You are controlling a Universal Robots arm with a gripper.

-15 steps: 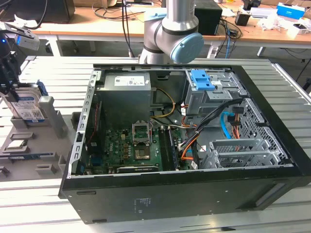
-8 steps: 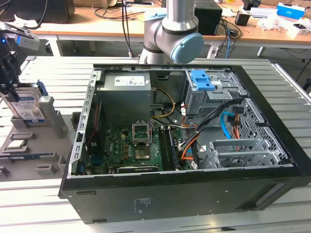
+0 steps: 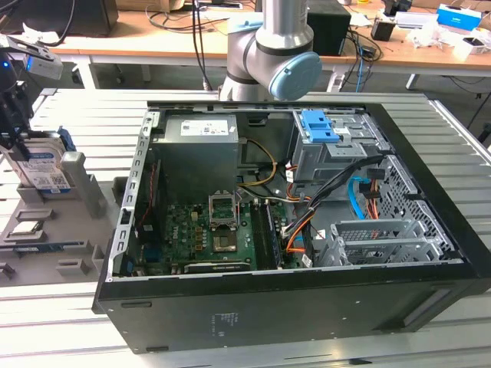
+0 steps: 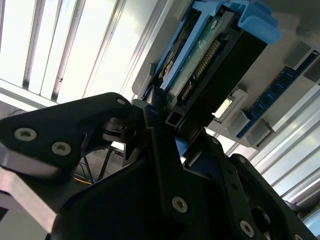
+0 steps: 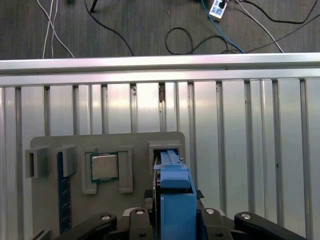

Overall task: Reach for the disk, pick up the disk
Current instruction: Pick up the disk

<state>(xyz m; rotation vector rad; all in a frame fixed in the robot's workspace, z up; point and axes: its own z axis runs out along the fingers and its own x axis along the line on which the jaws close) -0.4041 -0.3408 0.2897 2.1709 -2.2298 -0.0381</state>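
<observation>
The disk (image 3: pixel 42 167), a silver-grey drive with a blue-and-white label and blue side rails, stands on edge in a slot of the grey holder (image 3: pixel 77 222) at the exterior view's left. My gripper (image 3: pixel 19 142) reaches down onto its upper end. In the second wrist view the black fingers (image 4: pixel 157 135) press against both flat sides of the disk (image 4: pixel 210 55), so the gripper (image 4: pixel 180 127) is shut on it. The first wrist view shows the disk's blue rail (image 5: pixel 175 200) between the gripper's (image 5: pixel 175 220) knuckles, over the holder's slot.
The holder (image 5: pixel 140 160) also carries a small square processor chip (image 5: pixel 104 166) and a memory stick (image 5: pixel 62 200). An open computer case (image 3: pixel 307 307) with a blue latch (image 3: pixel 318 126) lies in the middle of the slatted metal table. The arm's elbow (image 3: pixel 268 54) rises behind it.
</observation>
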